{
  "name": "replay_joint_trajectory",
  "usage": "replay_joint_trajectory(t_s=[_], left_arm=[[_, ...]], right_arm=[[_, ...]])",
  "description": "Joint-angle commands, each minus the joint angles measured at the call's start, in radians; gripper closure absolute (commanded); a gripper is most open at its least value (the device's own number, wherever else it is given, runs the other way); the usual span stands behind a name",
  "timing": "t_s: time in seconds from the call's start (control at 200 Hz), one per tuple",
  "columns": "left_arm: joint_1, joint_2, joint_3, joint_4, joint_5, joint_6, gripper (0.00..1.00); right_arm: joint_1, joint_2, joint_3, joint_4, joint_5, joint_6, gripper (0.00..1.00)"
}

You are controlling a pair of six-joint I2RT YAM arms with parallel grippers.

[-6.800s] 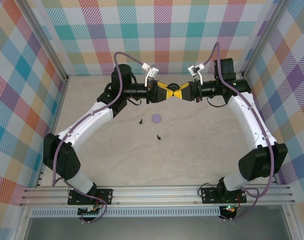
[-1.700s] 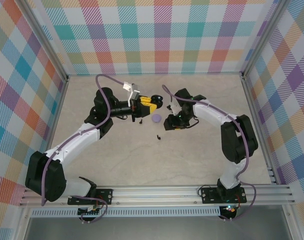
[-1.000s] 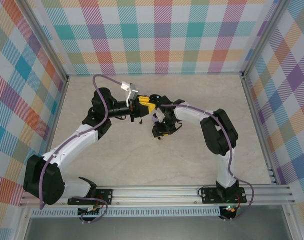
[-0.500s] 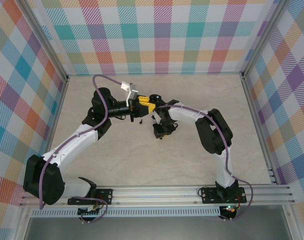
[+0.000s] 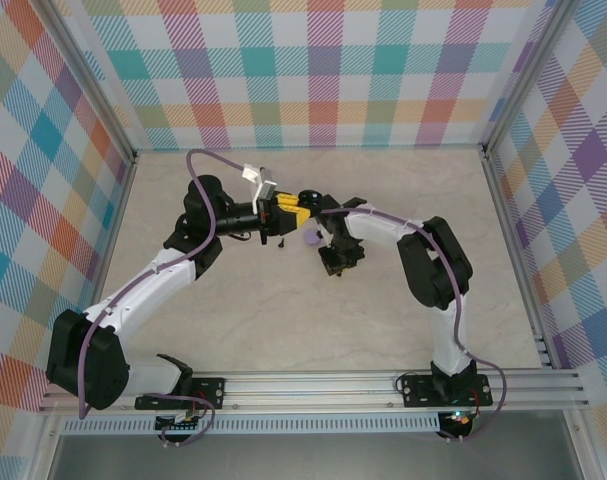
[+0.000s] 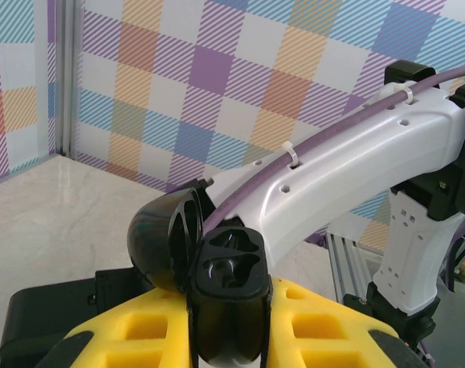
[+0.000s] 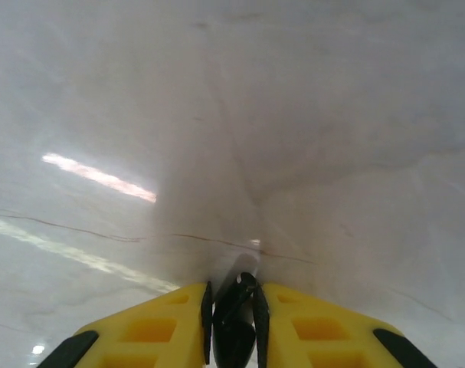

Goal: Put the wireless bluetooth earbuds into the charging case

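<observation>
Black against yellow in the right wrist view: pinched narrowly in the right gripper, one black earbud. Long axis roughly along the fingers, leaning a little to the right at the top. Hangs low over the pale table; touching it or not, cannot tell.

Clamped tight in the left gripper, the black charging case, with the lid swung open to the left. Inside, two moulded wells, both empty as far as can be seen, and facing up toward the left wrist camera.

From above: open case near the right gripper, a little farther from the arm bases and toward the left arm's side. Flat on the table just beside both, a lilac round case; whether something is in it, cannot tell. Other buds too small to place with certainty.

Judging from this: carried by the right arm, presented by the left, so probably a short travel up and leftward over the lilac case. Likely needs turning the bud to bring its stem in line with one well before lowering. Worth watching for a slip, with so tiny a piece and so little of it free below the fingers
</observation>
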State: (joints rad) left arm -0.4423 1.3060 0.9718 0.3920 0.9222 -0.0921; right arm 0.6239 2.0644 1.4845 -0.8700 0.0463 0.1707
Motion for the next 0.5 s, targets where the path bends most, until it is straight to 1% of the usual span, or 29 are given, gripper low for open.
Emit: replay_joint_trajectory(t_s=[0.0,0.11,0.21,0.305,0.435,0.495], left_arm=[[0.018,-0.007,0.030,0.005,0.003,0.012,0.99],[0.018,-0.005,0.034,0.002,0.005,0.012,0.99],[0.018,-0.006,0.037,-0.002,0.006,0.014,1.00],[0.018,-0.006,0.038,-0.005,0.007,0.016,0.99],[0.017,-0.005,0.040,-0.004,0.006,0.014,1.00],[0.018,-0.007,0.042,-0.004,0.008,0.014,1.00]], right_arm=[[-0.022,-0.039,-0.030,-0.048,0.051,-0.026,0.74],[-0.037,-0.048,-0.033,-0.050,0.055,-0.025,0.71],[-0.044,-0.060,-0.033,-0.049,0.042,-0.026,0.64],[-0.044,-0.082,-0.035,-0.038,0.012,-0.032,0.60],[-0.044,-0.102,-0.027,-0.052,-0.007,-0.042,0.58],[-0.044,-0.121,-0.032,-0.049,-0.037,-0.050,0.57]])
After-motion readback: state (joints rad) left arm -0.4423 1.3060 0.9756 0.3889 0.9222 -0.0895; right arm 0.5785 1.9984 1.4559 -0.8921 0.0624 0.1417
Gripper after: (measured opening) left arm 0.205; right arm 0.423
